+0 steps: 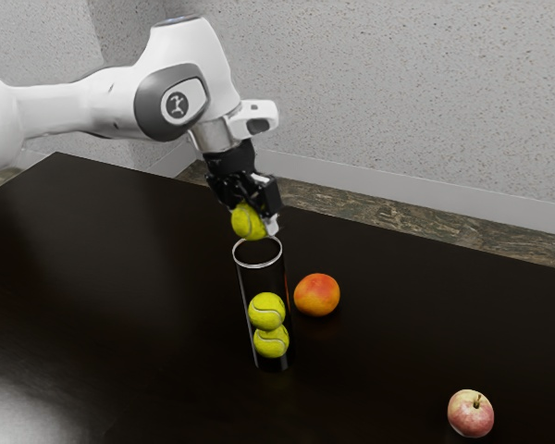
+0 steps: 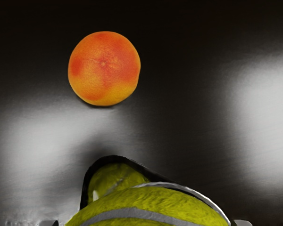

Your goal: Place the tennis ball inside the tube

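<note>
Reading across from the exterior view's left, the white arm (image 1: 171,102) enters above a dark, glossy table (image 1: 120,277), whose near corner on that side carries a pale patch of glare. At its end the black gripper (image 1: 253,219) points down, its fingers closed about a tennis ball (image 1: 247,222), one on each side. The ball is out of the tube (image 1: 262,280), just above its mouth; the wrist view has it partly covering the pale rim (image 1: 257,266), part of which curves out beyond the ball. Whether ball and rim touch, I cannot tell. The tube stands upright on the table, see-through, with two more balls stacked in its lower part: the upper ball (image 1: 266,312) rests on the lower ball (image 1: 271,343), so these occupy the bottom of the space. To the exterior view's right of the tube, and close beside it, sits a round orange-red citrus fruit (image 1: 316,294), outside the mouth and away from the ball's way in. Behind the table are a patterned floor (image 1: 351,208), a pale baseboard (image 1: 398,192) and a speckled wall (image 1: 379,92). Farthest to the exterior view's right, well apart from the tube, lies a pinkish apple (image 1: 470,413), stem upward.
</note>
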Motion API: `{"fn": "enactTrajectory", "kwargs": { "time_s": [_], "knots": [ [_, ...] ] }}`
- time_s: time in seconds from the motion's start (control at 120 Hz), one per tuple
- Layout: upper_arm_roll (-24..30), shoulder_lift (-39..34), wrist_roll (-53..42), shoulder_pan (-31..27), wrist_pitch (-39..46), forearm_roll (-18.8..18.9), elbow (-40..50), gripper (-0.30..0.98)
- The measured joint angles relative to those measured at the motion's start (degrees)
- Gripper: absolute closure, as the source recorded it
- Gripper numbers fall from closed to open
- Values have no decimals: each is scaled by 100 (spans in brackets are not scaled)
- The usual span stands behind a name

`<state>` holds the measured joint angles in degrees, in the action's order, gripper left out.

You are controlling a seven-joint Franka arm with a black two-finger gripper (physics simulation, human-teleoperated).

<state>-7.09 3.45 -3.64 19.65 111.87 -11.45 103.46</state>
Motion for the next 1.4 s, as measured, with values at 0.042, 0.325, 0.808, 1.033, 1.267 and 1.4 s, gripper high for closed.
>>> {"fn": "enactTrajectory", "kwargs": {
  "time_s": [0.042, 0.325, 0.808, 1.033, 1.267, 1.4],
  "knots": [
    [1, -132, 34, -1, -3, 0, 160, 29],
    [76, -323, 255, -69, -11, 3, 382, 29],
    [277, -572, 636, 135, -113, 258, 411, 28],
    [289, -533, 770, 496, -152, 296, 406, 29],
    [290, -527, 867, 122, -165, 305, 405, 29],
    [290, -505, 910, -111, -167, 303, 405, 29]
  ]
}}
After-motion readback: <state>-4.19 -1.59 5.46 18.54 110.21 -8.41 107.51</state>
